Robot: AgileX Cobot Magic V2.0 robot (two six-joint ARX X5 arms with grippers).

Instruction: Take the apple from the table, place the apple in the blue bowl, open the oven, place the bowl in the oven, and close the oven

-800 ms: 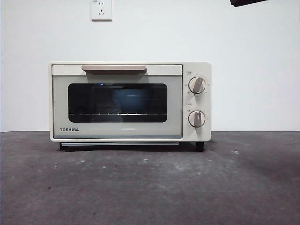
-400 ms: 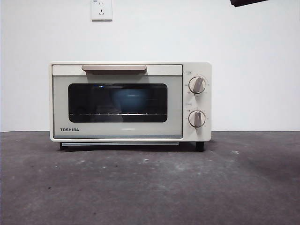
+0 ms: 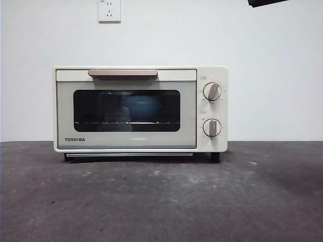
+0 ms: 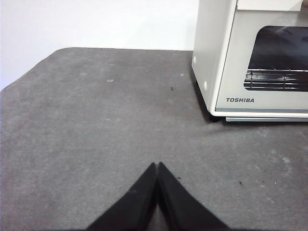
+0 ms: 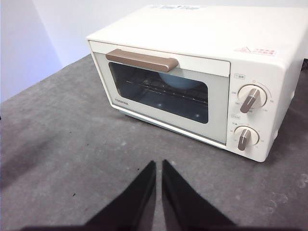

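Nothing has shifted over the last second, so the task looks finished. At centre-left, the oven (image 3: 140, 109) sits on the table (image 3: 161, 201), door shut; the blue bowl (image 3: 141, 107) shows through its glass, the apple unseen. Left tool (image 4: 158, 166) and right tool (image 5: 158, 163) are pinched together, empty.

Blue bowl (image 3: 139, 107) is seen only dimly through the dark glass of the oven (image 3: 126, 143); its contents cannot be made out, and only a rim sliver is shown in the right wrist view. The oven is cropped at the edge in the left wrist view. Knob markings are too small to be read.
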